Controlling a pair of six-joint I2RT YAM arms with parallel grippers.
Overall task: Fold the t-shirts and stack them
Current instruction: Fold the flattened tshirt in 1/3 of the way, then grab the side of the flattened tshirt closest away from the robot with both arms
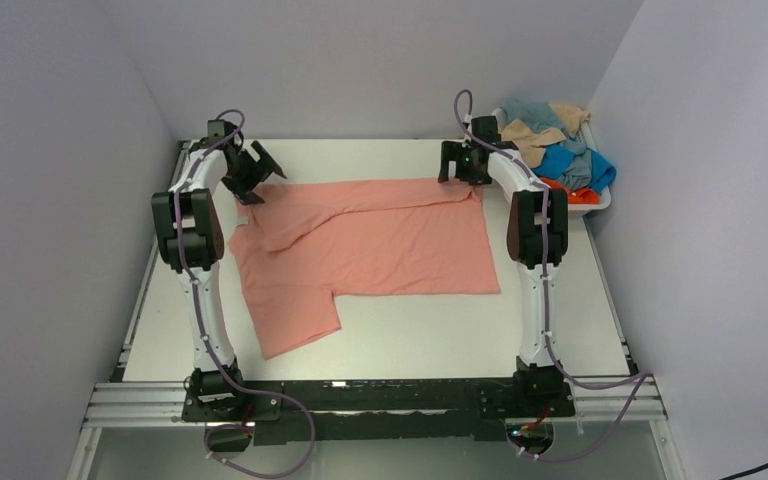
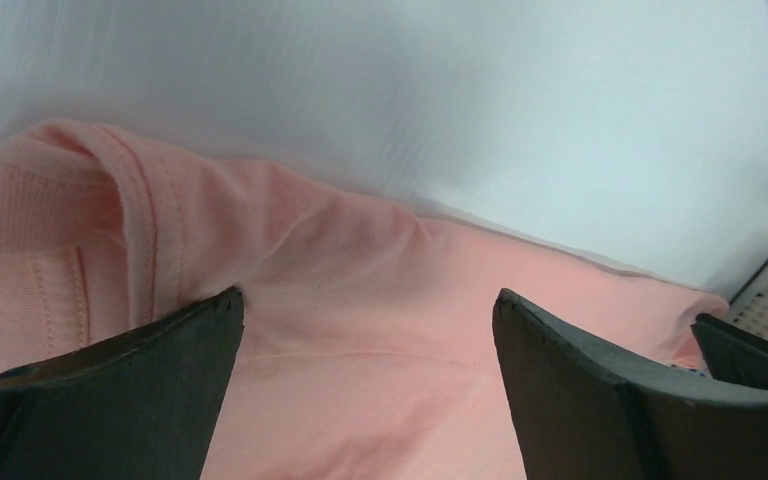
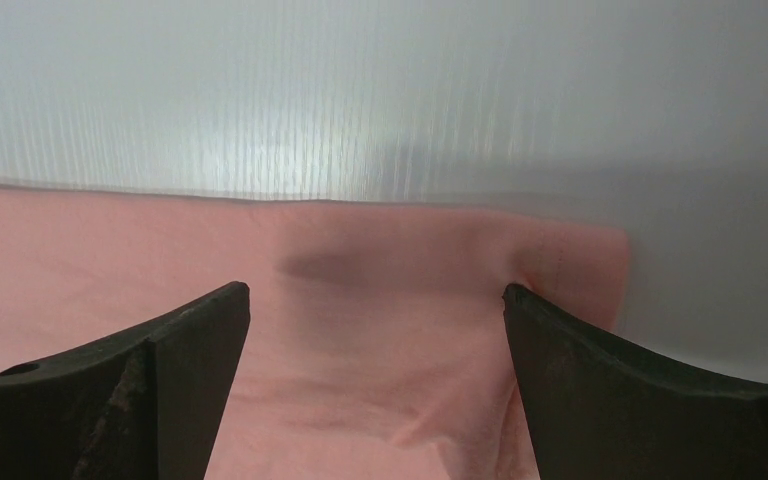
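Risk sits at the far edge of the salmon pink t-shirt lying on the table: your left gripper and right gripper hang wide, empty, and uneven pinches would skew the fold.

no readable text, labels, brands or numbers anywhere; possibly tiny markings on arm housings, too small to tell in top view.
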